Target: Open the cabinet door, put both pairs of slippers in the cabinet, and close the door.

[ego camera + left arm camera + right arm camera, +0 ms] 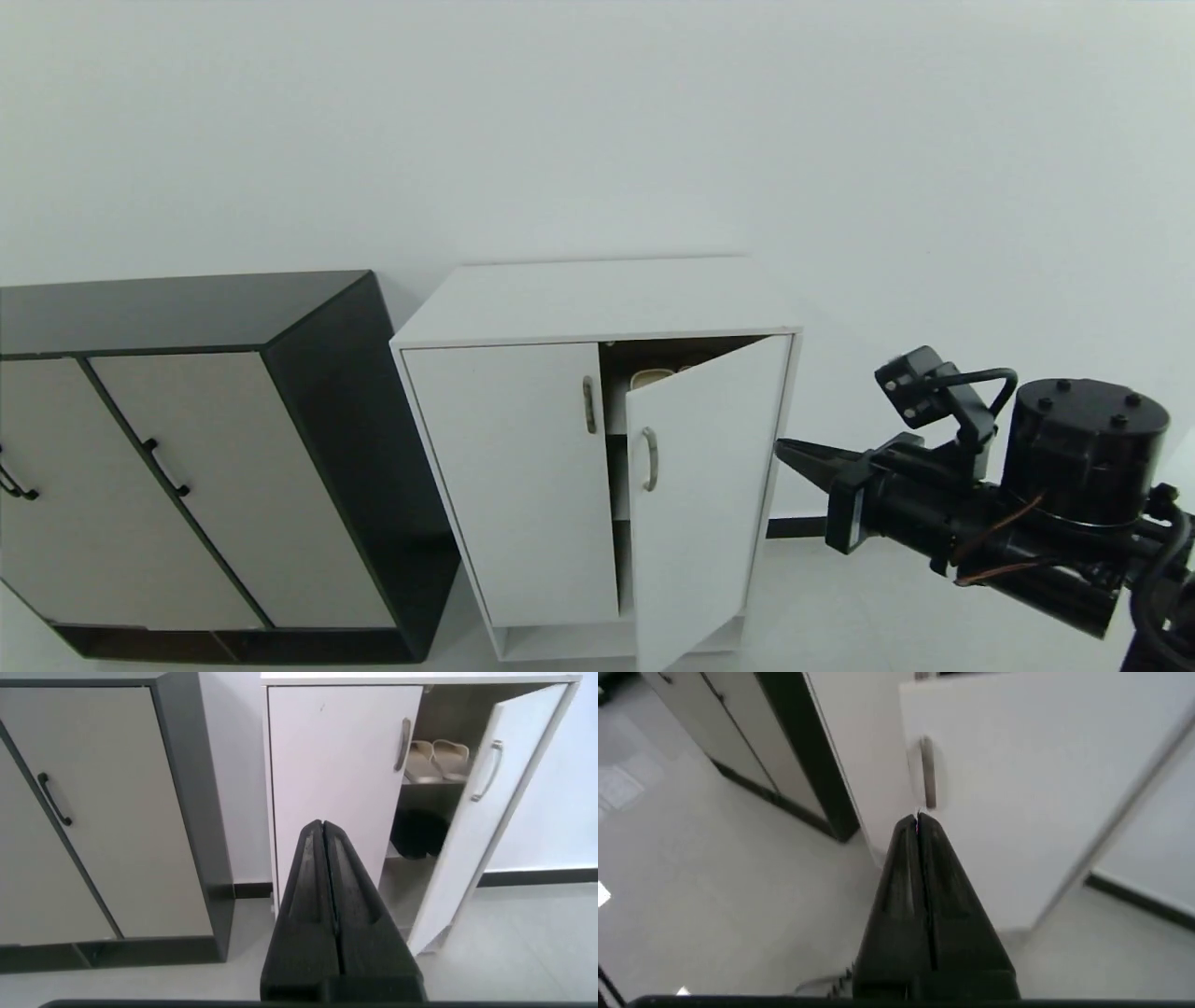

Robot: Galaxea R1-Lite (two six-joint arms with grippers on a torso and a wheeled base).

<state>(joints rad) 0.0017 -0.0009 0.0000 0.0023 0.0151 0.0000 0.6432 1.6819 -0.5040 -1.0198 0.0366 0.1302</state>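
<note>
White laminate cabinet (597,303), ahead of your left gripper (323,826), which is pinched closed, holds beige slippers (439,758) above a dark pair (418,833). Its right door (700,485) hangs ajar just beyond your right gripper (784,449), likewise closed. Closing step: push the door flush.

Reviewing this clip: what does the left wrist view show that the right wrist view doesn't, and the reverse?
Left wrist view: inside the white cabinet, light slippers on the upper shelf and a dark item below, plus the shut left gripper. Right wrist view: the shut right gripper pointing toward the door handle. Both: the partly open white door and the dark cabinet alongside.
</note>
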